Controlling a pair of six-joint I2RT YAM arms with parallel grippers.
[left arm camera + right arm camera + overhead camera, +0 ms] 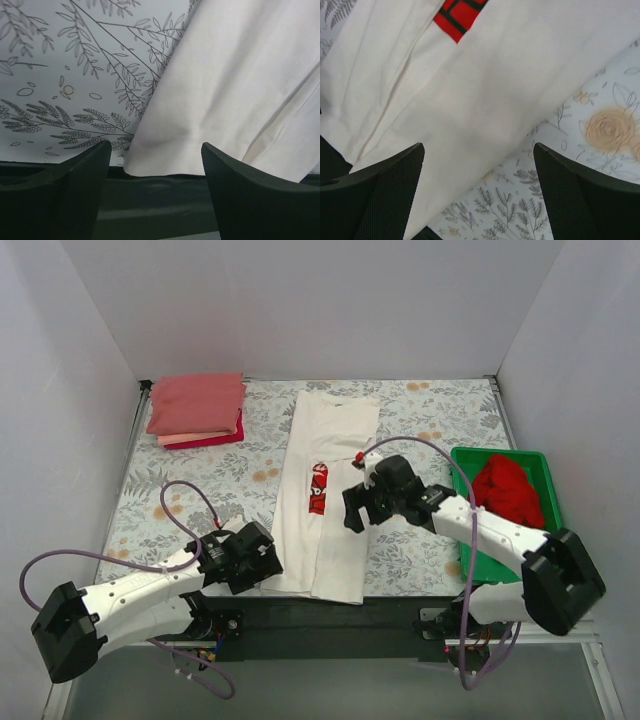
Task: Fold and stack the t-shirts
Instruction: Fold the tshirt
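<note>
The white t-shirt [330, 480] with a red chest print [318, 488] lies in the middle of the table, both sides folded in as a long strip. My left gripper [262, 562] is open at its near left hem corner, seen in the left wrist view [160, 150]. My right gripper [362, 508] is open and empty over the shirt's right edge [485, 95]. A stack of folded pink and crimson t-shirts [197, 408] sits at the far left. A crumpled red t-shirt [508, 490] lies in the green tray.
The green plastic tray [470, 565] stands at the right, under my right arm. The floral table cover [200, 490] spans the table. A black strip [160, 190] runs along the near table edge. White walls enclose three sides.
</note>
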